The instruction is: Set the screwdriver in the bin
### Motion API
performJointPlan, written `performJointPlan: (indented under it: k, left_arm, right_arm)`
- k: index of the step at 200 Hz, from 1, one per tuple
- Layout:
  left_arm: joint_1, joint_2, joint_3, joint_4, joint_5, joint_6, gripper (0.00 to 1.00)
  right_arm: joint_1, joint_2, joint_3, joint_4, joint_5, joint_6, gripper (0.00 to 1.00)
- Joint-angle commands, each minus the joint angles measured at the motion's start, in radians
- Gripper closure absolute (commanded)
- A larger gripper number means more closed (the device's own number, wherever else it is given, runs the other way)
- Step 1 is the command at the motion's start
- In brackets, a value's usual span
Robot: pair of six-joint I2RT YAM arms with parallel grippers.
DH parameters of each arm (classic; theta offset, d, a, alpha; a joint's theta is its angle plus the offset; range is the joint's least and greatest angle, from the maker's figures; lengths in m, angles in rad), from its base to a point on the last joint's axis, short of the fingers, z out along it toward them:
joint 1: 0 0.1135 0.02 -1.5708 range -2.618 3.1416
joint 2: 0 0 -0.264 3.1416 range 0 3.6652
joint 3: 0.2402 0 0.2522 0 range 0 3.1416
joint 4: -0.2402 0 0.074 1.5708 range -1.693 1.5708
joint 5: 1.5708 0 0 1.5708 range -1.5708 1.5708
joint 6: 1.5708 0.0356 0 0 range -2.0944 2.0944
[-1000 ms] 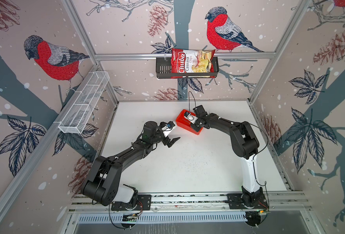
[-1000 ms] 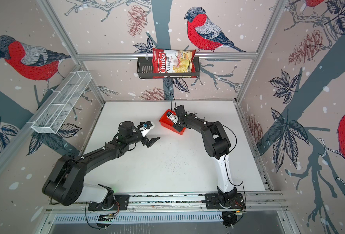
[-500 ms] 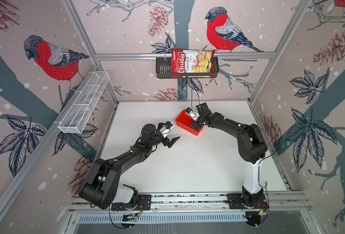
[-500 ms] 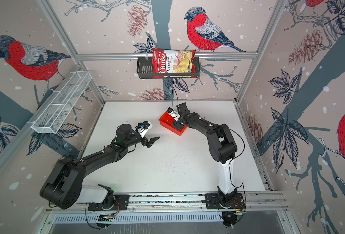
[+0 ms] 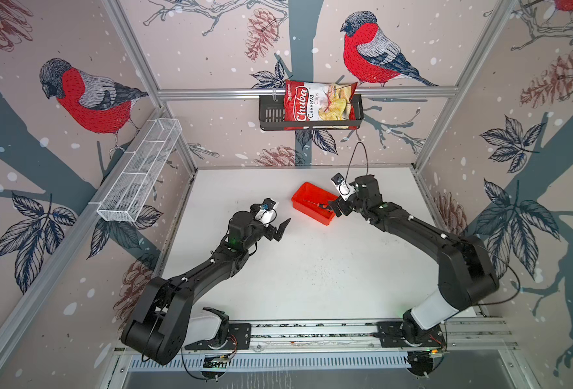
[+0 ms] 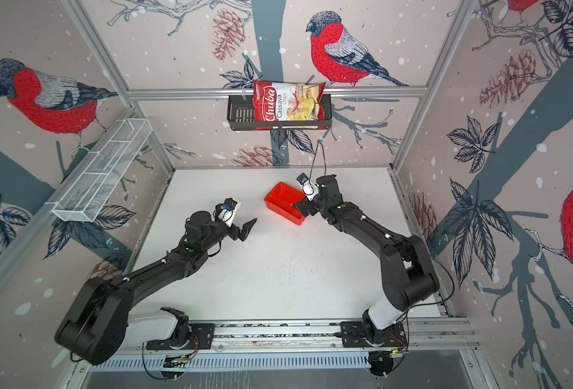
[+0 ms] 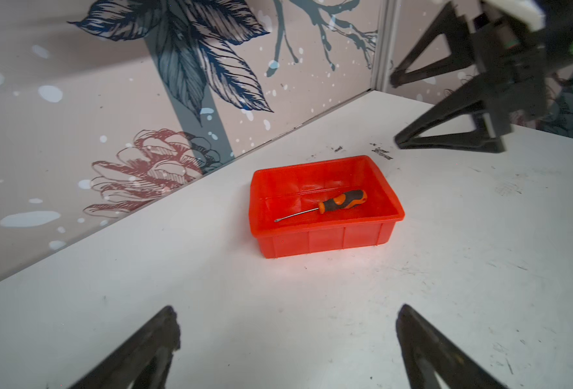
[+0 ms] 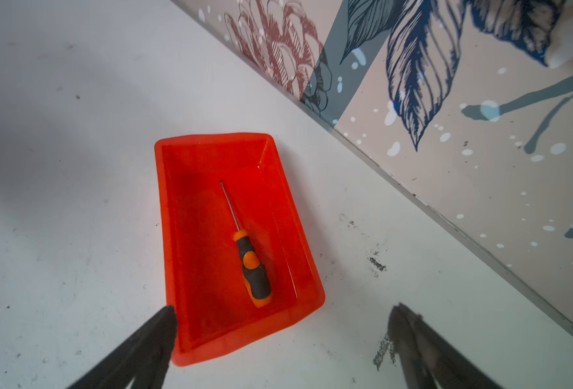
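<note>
Placing looks done: screwdriver (image 8: pixel 244 251) flat in bin (image 8: pixel 168 235), right gripper (image 8: pixel 283 311) wide and empty near its rim (height unclear), left gripper (image 7: pixel 286 312) wide too; next I'd lift clear.

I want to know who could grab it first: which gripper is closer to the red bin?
The right gripper: it hangs open at the bin end. The left gripper is farther off over the table.
</note>
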Motion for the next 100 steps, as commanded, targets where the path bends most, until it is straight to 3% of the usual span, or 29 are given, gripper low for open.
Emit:
performJointPlan:
  k: [1, 66, 100]
  left_arm:
    - [0.011, -0.044, -0.017, 0.016, -0.101, -0.023, 0.00]
    - [0.109, -0.201, -0.168, 0.005, -0.360, -0.050, 0.00]
    - [0.152, -0.241, -0.243, 0.033, -0.437, -0.051, 0.00]
  right_arm:
    - [-0.027, -0.086, -0.097, 0.141, -0.012, 0.082, 0.00]
    - [-0.157, -0.354, -0.463, 0.342, 0.068, 0.173, 0.00]
    - [-0.258, -0.432, -0.589, 0.440, 0.073, 0.251, 0.00]
